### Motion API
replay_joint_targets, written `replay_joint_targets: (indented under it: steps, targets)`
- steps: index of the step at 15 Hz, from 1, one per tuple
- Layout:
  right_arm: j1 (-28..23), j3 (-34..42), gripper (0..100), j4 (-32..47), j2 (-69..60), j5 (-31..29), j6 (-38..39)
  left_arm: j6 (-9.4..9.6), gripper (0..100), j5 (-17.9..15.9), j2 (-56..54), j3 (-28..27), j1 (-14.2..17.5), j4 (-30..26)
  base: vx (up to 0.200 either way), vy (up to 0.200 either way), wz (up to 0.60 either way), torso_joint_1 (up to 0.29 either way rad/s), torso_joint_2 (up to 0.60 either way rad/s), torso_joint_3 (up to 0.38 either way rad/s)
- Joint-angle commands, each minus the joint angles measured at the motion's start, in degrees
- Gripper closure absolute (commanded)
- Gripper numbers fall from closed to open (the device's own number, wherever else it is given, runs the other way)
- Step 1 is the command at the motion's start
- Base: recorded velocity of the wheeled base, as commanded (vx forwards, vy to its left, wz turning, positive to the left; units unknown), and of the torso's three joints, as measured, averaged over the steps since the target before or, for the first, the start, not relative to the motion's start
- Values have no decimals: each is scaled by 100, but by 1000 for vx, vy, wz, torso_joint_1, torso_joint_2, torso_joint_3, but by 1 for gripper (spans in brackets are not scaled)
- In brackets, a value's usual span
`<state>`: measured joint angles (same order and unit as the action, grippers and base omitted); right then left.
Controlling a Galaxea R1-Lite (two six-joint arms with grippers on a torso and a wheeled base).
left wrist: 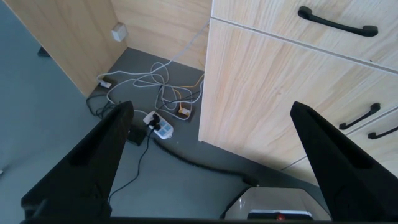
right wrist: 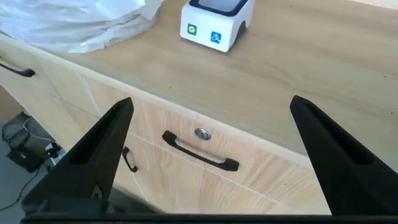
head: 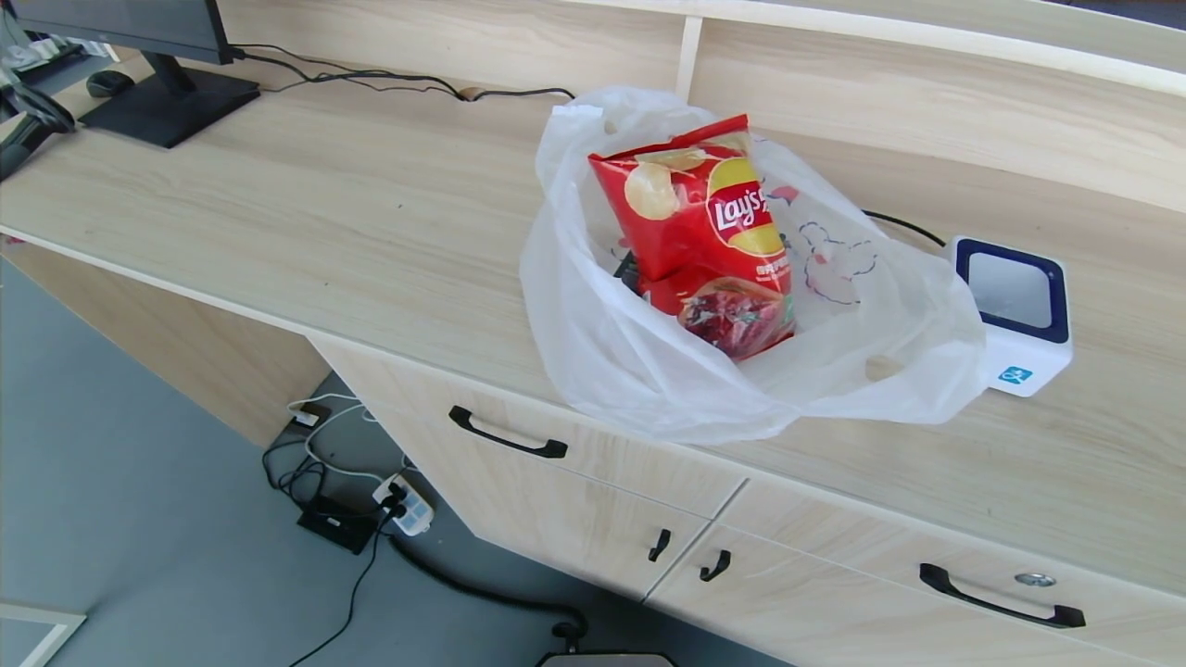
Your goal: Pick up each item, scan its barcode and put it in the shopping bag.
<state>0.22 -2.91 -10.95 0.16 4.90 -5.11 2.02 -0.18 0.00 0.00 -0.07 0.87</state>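
A white plastic shopping bag (head: pixel 649 371) lies open on the wooden counter (head: pixel 324 222), holding a red bag of chips (head: pixel 704 213) that stands upright, a red packet (head: pixel 737 315) below it and a dark item partly hidden behind. The white barcode scanner (head: pixel 1019 315) with a blue-framed window stands right of the bag; the scanner (right wrist: pixel 214 23) and the bag's edge (right wrist: pixel 81 25) also appear in the right wrist view. My left gripper (left wrist: pixel 211 162) is open and empty, low in front of the cabinet. My right gripper (right wrist: pixel 208 155) is open and empty, in front of the drawer under the scanner.
A monitor stand (head: pixel 171 102) and cables (head: pixel 389 83) sit at the counter's far left. Drawers with black handles (head: pixel 508 434) run below the counter edge. A power strip (left wrist: pixel 157 126) and tangled cables lie on the grey floor under the desk. A raised back ledge (head: pixel 927 102) borders the counter.
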Motion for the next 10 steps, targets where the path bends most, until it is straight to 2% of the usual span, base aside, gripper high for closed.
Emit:
replay_joint_targets:
  steps: [1, 2, 3, 5, 8, 10]
  targets:
    - [-4, 291, 0, 233, -7, 2, -43, 0, 0, 1, 0, 0, -1, 1, 0, 0, 0, 0, 0, 0]
    - [-4, 274, 0, 866, -7, 11, 45, 0, 0, 1, 0, 0, -1, 1, 0, 0, 0, 0, 0, 0]
    - [4, 239, 0, 945, 54, 28, 247, 0, 0, 1, 0, 0, -1, 1, 0, 0, 0, 0, 0, 0]
    - [-4, 239, 0, 937, -7, 116, 124, 0, 0, 1, 0, 0, -1, 1, 0, 0, 0, 0, 0, 0]
    - [-4, 212, 0, 945, -7, 64, 704, -9, 0, 1, 0, 0, -1, 1, 0, 0, 0, 0, 0, 0]
    - [-4, 230, 0, 928, -7, 195, 484, -9, 0, 1, 0, 0, -1, 1, 0, 0, 0, 0, 0, 0]
